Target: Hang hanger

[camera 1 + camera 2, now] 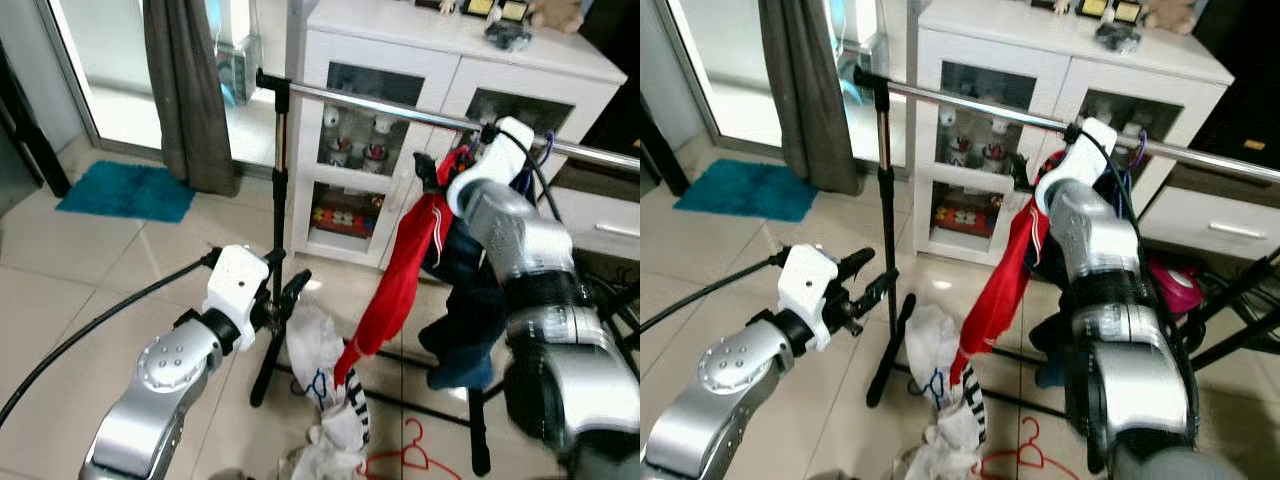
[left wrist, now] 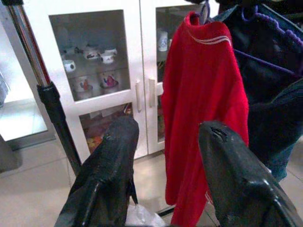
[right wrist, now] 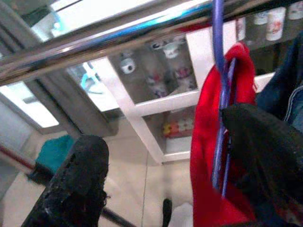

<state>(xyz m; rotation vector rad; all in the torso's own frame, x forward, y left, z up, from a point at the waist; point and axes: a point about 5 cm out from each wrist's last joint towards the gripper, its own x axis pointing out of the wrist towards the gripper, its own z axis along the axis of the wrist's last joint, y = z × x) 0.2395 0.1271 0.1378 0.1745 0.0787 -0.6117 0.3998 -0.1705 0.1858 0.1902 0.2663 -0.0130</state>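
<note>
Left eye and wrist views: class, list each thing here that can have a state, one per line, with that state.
Red garment: hanging from the rail on a purple hanger.
Dark blue garment: hanging beside the red one.
Red hanger: lying on the floor.
White clothes: heaped on the floor.
Cabinet doors: closed.
Left gripper: open, empty.
Right gripper: open, at the purple hanger.

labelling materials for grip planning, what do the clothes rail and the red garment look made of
Clothes rail: looks like polished metal, chrome-bright with sharp reflections. Red garment: soft fabric, probably knit or fleece, matte and slightly fuzzy, draping in folds. The exact fibre is unclear.
</note>
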